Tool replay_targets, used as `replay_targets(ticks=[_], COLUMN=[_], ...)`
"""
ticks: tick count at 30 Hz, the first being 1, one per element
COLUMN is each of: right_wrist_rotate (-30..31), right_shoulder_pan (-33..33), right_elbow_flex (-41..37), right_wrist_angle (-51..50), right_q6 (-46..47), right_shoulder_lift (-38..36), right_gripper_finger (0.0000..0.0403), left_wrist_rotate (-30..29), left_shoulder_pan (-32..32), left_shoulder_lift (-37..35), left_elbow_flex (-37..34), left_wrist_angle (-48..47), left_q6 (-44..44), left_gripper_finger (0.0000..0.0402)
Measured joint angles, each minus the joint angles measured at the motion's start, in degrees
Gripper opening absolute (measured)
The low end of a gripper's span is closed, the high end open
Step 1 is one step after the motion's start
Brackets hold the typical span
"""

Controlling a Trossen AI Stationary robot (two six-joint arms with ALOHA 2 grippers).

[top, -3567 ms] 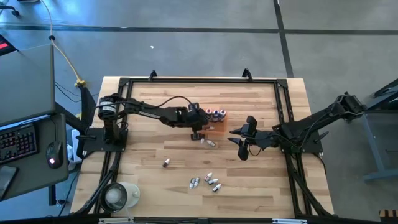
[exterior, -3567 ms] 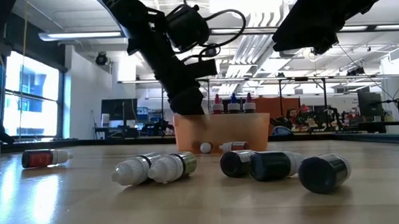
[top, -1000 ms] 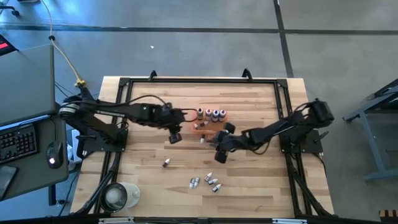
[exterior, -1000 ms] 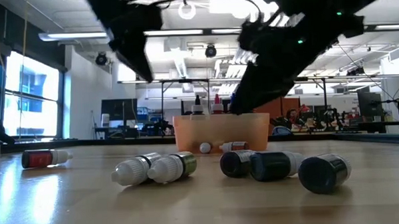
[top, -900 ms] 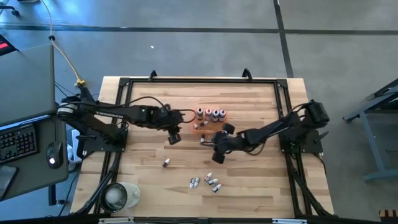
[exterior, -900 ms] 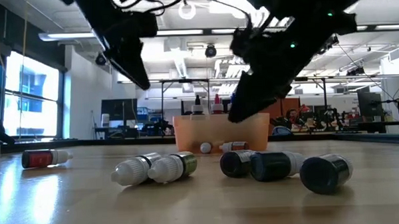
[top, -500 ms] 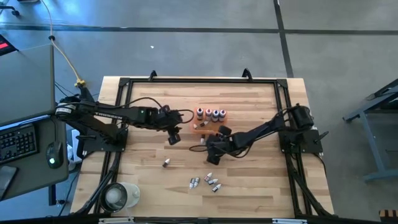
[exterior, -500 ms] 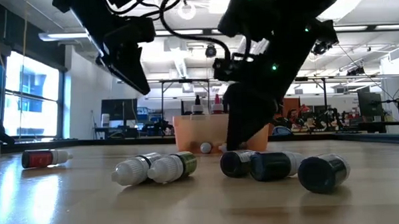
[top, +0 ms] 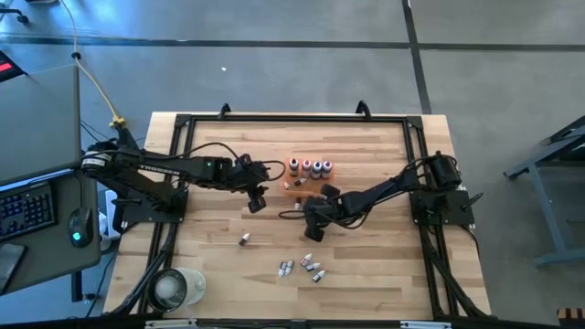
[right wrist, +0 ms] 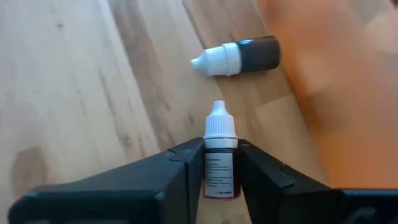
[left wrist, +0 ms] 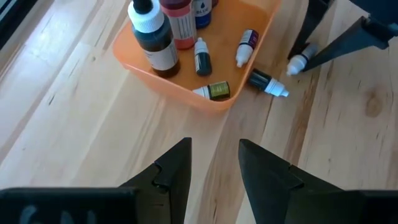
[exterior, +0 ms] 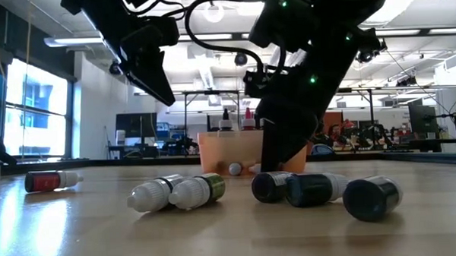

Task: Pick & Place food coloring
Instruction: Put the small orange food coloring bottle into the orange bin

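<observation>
My right gripper (top: 306, 212) is down at the table just in front of the orange tray (top: 311, 183). It is shut on a small food coloring bottle (right wrist: 219, 163) with a dark red body and a white pointed cap. A second bottle (right wrist: 239, 56), dark with a white cap, lies on its side on the table against the tray. The tray holds four taller upright bottles (left wrist: 168, 31) and several tiny ones lying flat. My left gripper (left wrist: 214, 165) is open and empty, hovering left of the tray (top: 257, 199). My right gripper pinches the bottle's body (right wrist: 211, 171) between its two fingers, just behind the white cap (right wrist: 219, 124). The fingers slant down from the table's right and lie along the bottle, whose cap points out past the fingertips. Whether it still rests on the table I cannot tell.
Several loose bottles lie in a cluster near the front (top: 306, 267), and they fill the low view's foreground (exterior: 314, 189). One lies alone at the front left (top: 244, 239). A white round cup (top: 174, 288) stands at the near left corner. Black frame rails run around the table.
My right gripper has gone toward the table's left and down to the table beside the tray, stopping around the red bottle. My left gripper has moved up and left, away from the tray.
</observation>
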Motion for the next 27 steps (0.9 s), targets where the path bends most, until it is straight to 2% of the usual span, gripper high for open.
replay_targets(ticks=[6,12,14,20,22,27], right_wrist_rotate=[-3.2,-1.6,0.7,14.2,13.8,8.1], right_shoulder_pan=[0.3,0.2,0.2,-2.8,-5.0,-9.5], right_elbow_flex=[0.0,0.1,0.1,0.1,0.1,-0.1], right_wrist_angle=[0.2,-0.6,-1.0,-5.5,-7.0,-7.9], right_q6=[-0.1,-2.7,-4.6,-10.2,-10.2,-8.9], right_shoulder_lift=[-1.5,-9.5,-12.4,-17.7,-17.5,-13.4], right_gripper_finger=[0.0068,0.0080,0.0080,0.0077,0.0077,0.0077], left_wrist_rotate=[0.0,0.0,0.0,0.0,0.0,0.0], left_shoulder_pan=[0.0,0.0,0.0,0.0,0.0,0.0], left_shoulder_lift=[0.0,0.0,0.0,0.0,0.0,0.0], left_elbow_flex=[0.0,0.0,0.0,0.0,0.0,0.0], left_wrist_angle=[0.1,0.1,0.1,0.1,0.1,0.1], left_q6=[0.0,0.0,0.0,0.0,0.0,0.0], left_gripper_finger=[0.0131,0.0131,0.0131,0.0131,0.0131,0.0131])
